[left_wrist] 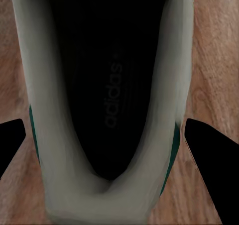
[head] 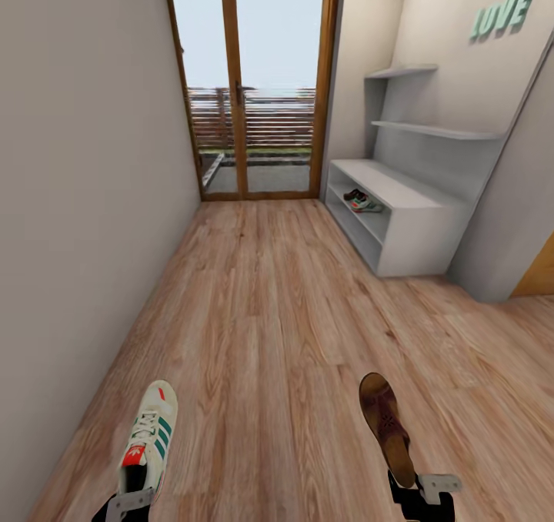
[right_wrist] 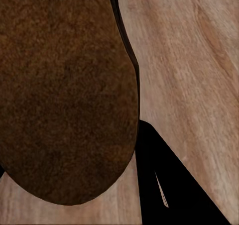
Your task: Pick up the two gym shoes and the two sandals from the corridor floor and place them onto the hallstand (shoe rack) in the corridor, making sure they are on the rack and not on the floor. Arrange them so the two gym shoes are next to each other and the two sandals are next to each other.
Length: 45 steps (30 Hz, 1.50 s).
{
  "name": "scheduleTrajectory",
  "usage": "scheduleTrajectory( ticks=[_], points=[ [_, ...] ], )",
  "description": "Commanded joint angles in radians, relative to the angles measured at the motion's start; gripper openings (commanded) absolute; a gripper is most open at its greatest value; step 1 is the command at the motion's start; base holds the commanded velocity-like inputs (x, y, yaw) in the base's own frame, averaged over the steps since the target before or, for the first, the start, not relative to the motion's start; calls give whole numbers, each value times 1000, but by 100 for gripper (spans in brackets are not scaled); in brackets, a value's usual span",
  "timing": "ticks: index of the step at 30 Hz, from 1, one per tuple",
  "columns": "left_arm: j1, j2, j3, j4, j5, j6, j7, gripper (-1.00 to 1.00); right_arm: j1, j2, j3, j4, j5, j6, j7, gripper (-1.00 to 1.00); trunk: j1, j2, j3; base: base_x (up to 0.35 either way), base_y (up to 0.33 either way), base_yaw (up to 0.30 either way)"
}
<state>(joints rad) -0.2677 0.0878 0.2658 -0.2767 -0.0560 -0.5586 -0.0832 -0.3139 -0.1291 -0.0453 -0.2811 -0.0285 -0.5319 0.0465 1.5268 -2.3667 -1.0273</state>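
A gym shoe is carried at the left gripper, and a sandal at the right gripper, both seen low in the head view, held out ahead of the robot over the corridor floor. The left jaws are closed on the heel end of the gym shoe: in the left wrist view the dark fingers are seen either side of the white collar, with the dark insole looked straight into. The right jaws are closed on the heel end of the sandal, one dark finger being visible beside its brown footbed. Each shoe is held by the heel, toe pointing forward, presumably so that it can be slid toe-first onto a shelf.

The shoe rack stands well ahead against the right wall, with staggered wall shelves above its low counter. Two more shoes are already lying on the upper open shelf, and by its colours one appears to be the other gym shoe. The second sandal appears to be the dark shoe just behind it. It is judged that the robot is on its way down the corridor and that the carried gym shoe should be set beside the one on the shelf. The glass door closes the far end.
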Motion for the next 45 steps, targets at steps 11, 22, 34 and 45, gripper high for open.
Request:
scheduleTrajectory(
  ticks=[11,22,34,45],
  points=[
    [-1,0,9,1,-5,-3,-7,-100,-1,0,-4,0,-7,-2,6,-100,0,0,-1,339,0,0],
    [-1,0,9,1,-5,-3,-7,-100,-1,1,-4,1,-7,-2,6,-100,0,0,-1,339,0,110],
    [-1,0,9,1,-5,-3,-7,-100,-1,1,-4,1,-7,-2,5,-100,0,0,-1,339,0,12],
    [-1,0,9,1,-5,-3,-7,-100,-1,2,-4,1,-7,-2,5,-100,0,0,-1,339,2,0]
  ],
)
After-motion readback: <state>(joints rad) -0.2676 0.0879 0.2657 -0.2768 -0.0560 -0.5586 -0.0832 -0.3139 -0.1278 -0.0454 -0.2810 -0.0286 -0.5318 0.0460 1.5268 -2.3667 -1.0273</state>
